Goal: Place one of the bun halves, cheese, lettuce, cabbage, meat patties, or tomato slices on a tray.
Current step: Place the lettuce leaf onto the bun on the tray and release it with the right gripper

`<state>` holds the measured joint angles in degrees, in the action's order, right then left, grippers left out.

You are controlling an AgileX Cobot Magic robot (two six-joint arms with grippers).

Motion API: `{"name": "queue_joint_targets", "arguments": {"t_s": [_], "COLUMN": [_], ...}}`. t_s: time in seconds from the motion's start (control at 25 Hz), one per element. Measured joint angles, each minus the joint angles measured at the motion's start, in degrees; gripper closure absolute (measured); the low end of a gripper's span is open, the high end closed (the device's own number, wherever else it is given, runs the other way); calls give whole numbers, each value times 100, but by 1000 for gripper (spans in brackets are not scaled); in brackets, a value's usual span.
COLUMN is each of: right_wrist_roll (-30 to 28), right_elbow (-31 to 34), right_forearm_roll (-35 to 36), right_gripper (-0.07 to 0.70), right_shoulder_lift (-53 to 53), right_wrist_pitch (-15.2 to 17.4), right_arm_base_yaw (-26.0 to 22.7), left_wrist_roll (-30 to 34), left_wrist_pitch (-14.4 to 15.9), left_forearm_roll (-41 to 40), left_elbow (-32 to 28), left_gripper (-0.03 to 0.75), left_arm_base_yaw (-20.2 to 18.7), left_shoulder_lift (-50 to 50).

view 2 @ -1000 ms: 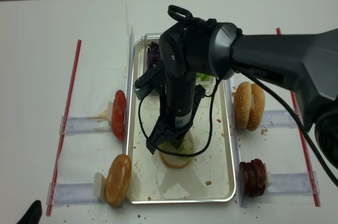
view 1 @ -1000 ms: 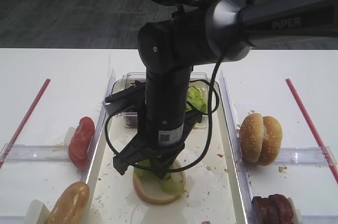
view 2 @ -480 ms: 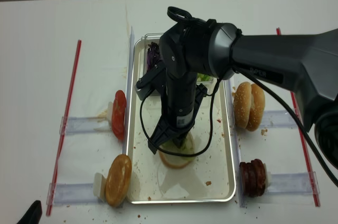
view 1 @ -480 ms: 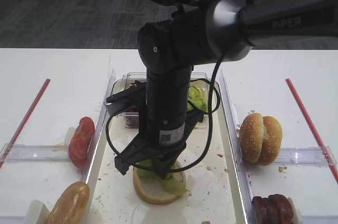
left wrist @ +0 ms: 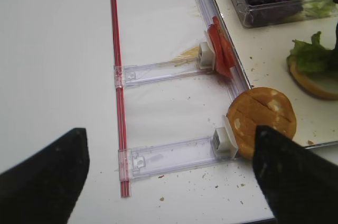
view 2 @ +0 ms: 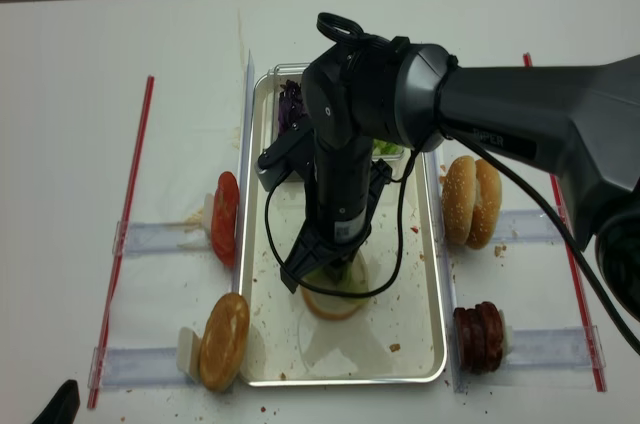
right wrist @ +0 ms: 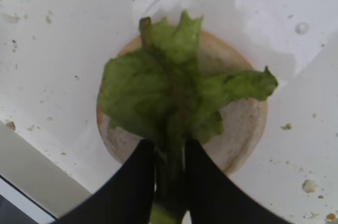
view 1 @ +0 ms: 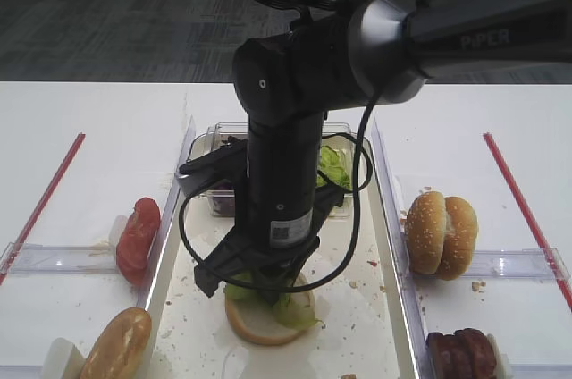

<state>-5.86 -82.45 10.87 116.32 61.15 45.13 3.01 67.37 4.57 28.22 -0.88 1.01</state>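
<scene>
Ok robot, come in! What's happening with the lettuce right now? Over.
Right gripper pinching lettuce stem, leaf lying on bun half in tray. Left gripper wide open, empty, off to the side. Nothing in the way.

white table (view 1: 107,120), red strips (view 2: 125,214), clear rails (left wrist: 163,68)

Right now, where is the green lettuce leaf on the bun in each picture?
Exterior high: the lettuce is low in the middle, under the right claw.
Right wrist: the lettuce fills the middle, its stalk end between the claw's fingers.
Left wrist: the lettuce sits at the right edge.
Exterior high (realsense): the lettuce is mostly hidden beneath the claw.
Shared landmark: the bun half beneath it, on the tray.
</scene>
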Motion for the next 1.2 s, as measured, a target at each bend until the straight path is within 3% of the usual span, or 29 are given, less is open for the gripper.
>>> {"name": "queue_joint_targets", "arguments": {"t_s": [0.44,0.56,0.96,1.2], "right_wrist_roll": [-58,-58,55,182], "right_elbow": [0,0,0,-190], "right_forearm_roll": [32,-66,-225,-304], "right_gripper": [46,-27,-57,-57], "right_shoulder_lift": [0,0,0,0], "right_wrist_pitch": [0,9,56,464], "right_arm_base_yaw": [0,0,0,0], "left_wrist_roll": [0,0,0,0], "left_wrist_pitch": [0,0,0,0], "left_forearm_roll": [0,0,0,0], "left_elbow": [0,0,0,0], "left_gripper": [101,101,101,101], "left_arm_base_yaw": [0,0,0,0], "left_shoulder_lift": [0,0,0,6]}}
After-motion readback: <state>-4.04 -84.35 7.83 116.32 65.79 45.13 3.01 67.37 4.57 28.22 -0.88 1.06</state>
